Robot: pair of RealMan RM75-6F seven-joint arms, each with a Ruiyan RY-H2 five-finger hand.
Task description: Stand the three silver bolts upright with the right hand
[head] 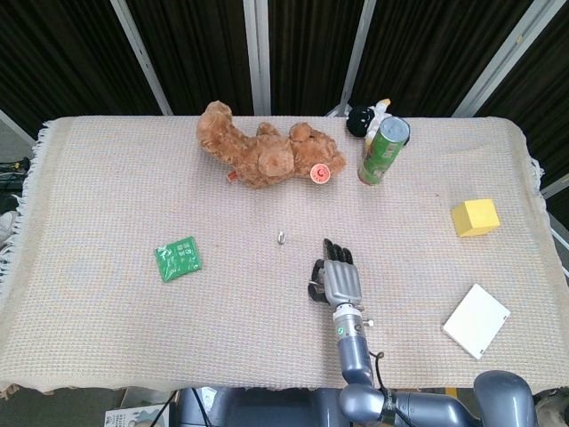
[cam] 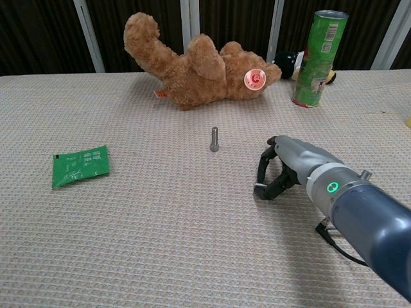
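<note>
I can only count two silver bolts (cam: 214,138), one upright, just left of my right hand (cam: 282,168). My fingers (cam: 262,165) are curled down onto the tablecloth (cam: 160,244), with the other bolt at their tips.

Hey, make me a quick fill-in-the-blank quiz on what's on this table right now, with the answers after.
1. The silver bolt clear of the right hand stands ____ on the cloth.
2. The right hand is to the ____ of that bolt in the chest view, apart from it.
3. The packet lying flat on the cloth is ____ in colour.
4. The brown teddy bear lies on the cloth ____ the bolt, towards the far edge.

Answers: upright; right; green; behind
</note>
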